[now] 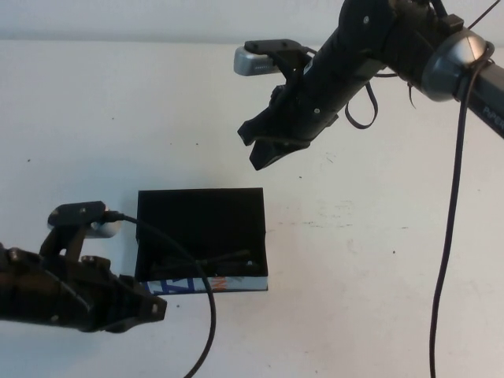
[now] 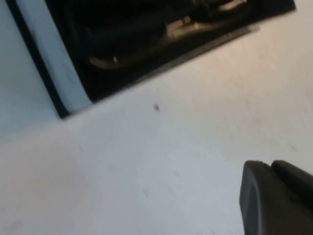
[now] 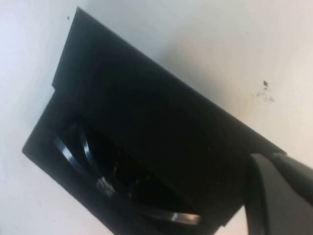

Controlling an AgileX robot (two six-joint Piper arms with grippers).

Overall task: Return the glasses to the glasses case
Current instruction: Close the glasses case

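Note:
The glasses case (image 1: 201, 216) lies open left of the table's middle, its lid flat toward the back and its printed side (image 1: 209, 284) facing me. The dark glasses (image 1: 211, 262) lie folded inside, along the front wall. My left gripper (image 1: 157, 309) is shut and empty, raised above the table just left of the case's front corner. My right gripper (image 1: 256, 146) is shut and empty, raised above the table behind and right of the case. The right wrist view shows the case (image 3: 146, 112), the glasses (image 3: 100, 185) in it and that gripper (image 3: 279, 159). The left wrist view shows the case wall (image 2: 54, 63), the glasses (image 2: 181, 27) and that gripper (image 2: 271, 164).
The white table (image 1: 378, 260) is bare to the right of the case. A black cable (image 1: 445, 260) hangs down from the right arm at the right side. The left arm's cable (image 1: 206, 315) loops over the case's front edge.

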